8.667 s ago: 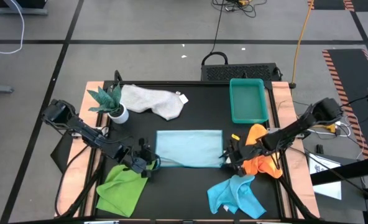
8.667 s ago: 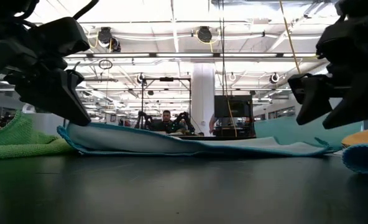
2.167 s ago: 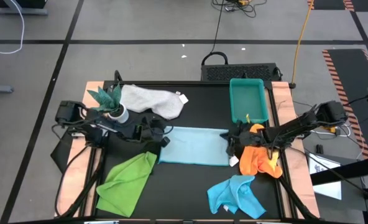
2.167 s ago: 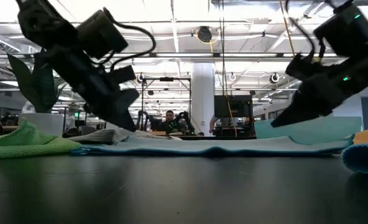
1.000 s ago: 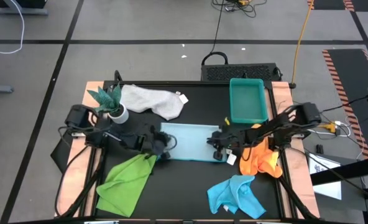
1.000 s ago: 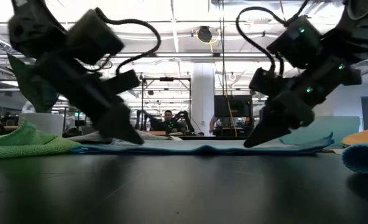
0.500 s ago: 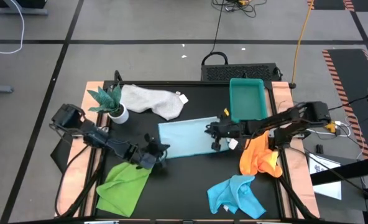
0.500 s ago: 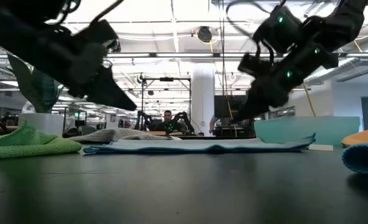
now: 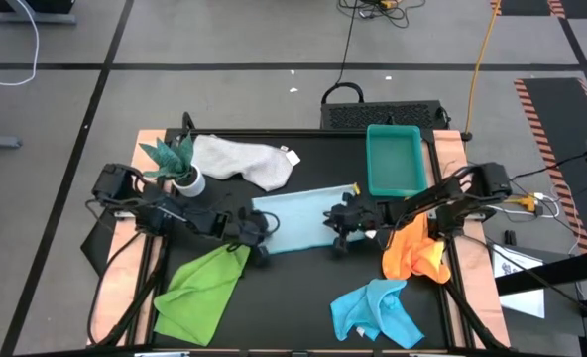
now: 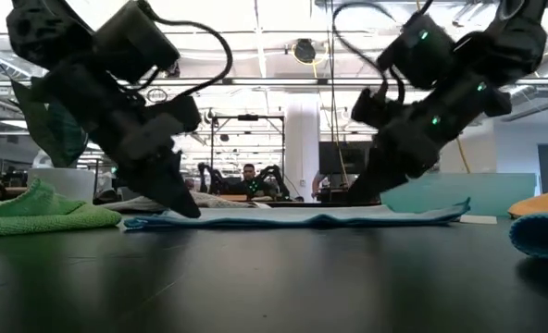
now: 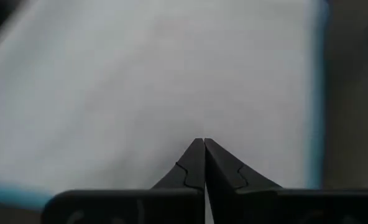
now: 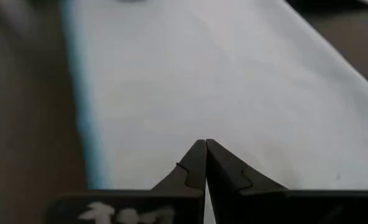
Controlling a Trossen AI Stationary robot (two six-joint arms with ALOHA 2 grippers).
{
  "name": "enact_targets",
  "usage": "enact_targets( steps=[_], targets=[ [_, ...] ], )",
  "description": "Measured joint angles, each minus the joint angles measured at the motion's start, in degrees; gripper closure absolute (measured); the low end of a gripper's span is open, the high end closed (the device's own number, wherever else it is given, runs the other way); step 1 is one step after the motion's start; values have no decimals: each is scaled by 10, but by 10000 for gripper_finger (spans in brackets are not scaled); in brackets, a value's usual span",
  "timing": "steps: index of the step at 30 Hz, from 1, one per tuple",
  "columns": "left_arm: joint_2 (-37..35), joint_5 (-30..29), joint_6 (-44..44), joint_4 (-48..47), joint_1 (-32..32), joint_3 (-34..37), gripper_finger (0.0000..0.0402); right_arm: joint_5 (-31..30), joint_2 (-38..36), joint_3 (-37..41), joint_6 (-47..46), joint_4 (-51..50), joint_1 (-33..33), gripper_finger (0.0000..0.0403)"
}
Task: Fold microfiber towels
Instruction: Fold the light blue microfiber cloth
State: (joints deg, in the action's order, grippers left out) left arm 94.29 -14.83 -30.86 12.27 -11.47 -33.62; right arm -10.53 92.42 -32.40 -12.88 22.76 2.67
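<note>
The left gripper [image 9: 259,230] has its fingers pressed together, tips resting on the near left corner of the pale blue towel [image 9: 301,220]. The right gripper [image 9: 339,224] is likewise closed, its tips down on the same towel's right part. That towel lies flat in the middle of the black worktop [image 9: 293,288], one edge slightly slanted. Relative to the pale blue towel: the lime green towel [image 9: 199,291] lies crumpled just beyond its near left corner, the white-grey towel [image 9: 244,161] lies behind it, beside the small plant [image 9: 175,162], the teal tray [image 9: 396,159] sits behind its right end, the orange towel [image 9: 412,253] is bunched to its right, and the turquoise-blue towel [image 9: 378,312] lies nearer the front right.
</note>
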Motion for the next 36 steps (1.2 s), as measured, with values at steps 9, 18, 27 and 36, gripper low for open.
enact_targets(
  steps=[9, 18, 27, 36],
  targets=[
    [8, 82, -93, 123, -94, -2, 396, 0, -14, 0, 54, -34, -70, 403],
    [0, -23, 12, 105, -61, -40, 396, 131, -28, 0, 24, -19, -26, 403],
    [10, 68, 54, -73, 72, -42, 397, 82, -17, -5, -34, -89, 7, 403],
    [13, 117, -97, -35, -28, -35, 398, 31, -30, -6, 39, -129, -82, 403]
  ],
)
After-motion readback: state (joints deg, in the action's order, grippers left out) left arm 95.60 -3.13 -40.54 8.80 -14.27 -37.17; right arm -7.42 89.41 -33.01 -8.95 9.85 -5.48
